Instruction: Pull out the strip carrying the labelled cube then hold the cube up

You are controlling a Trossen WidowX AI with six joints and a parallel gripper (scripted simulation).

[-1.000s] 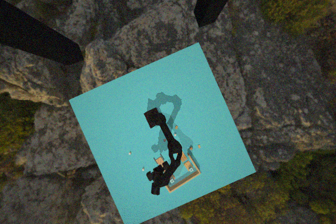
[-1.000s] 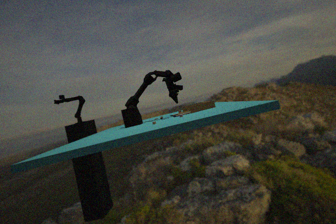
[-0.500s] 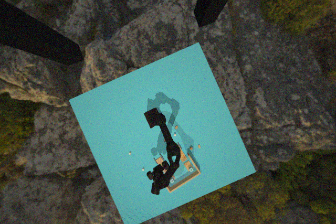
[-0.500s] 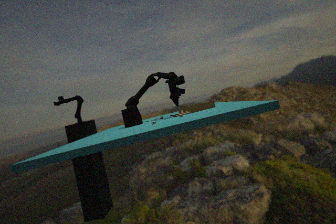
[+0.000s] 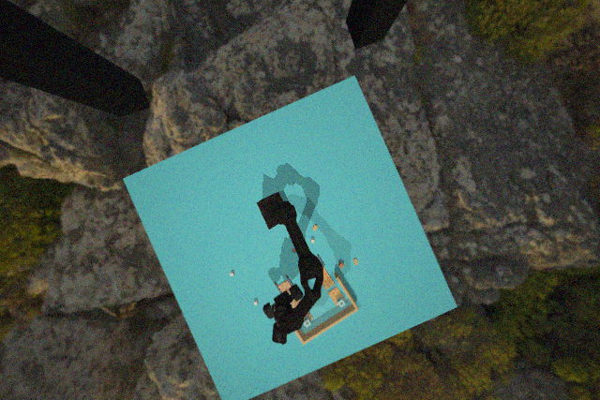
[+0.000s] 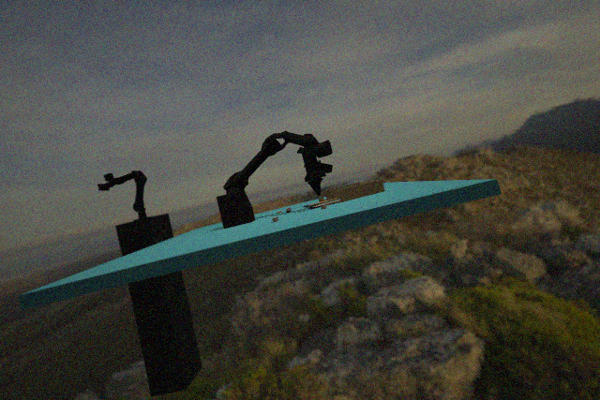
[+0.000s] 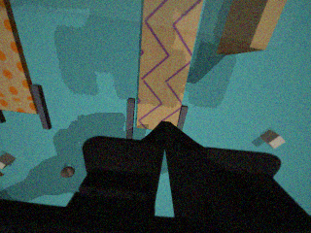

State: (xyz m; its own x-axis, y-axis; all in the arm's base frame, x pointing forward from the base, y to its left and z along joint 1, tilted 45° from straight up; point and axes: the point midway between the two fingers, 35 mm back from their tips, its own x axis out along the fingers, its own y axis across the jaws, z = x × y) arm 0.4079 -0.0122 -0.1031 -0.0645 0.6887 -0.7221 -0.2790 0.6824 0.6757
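A tan strip with purple zigzags lies between two short dark rails at its near end. My gripper is shut and empty, its tips over that near end. A strip with orange dots lies to the left in the wrist view; in the top view it shows a gap between two pieces. One small pale cube sits at the far end of the zigzag side and another cube at the far end of the dotted side. Their labels are too small to read. My arm hides the middle of the zigzag strip in the top view.
A brown wall stands around the far ends and outer sides of the strips. Several small loose blocks lie around, including a pale one right of the gripper and a brown one to its left.
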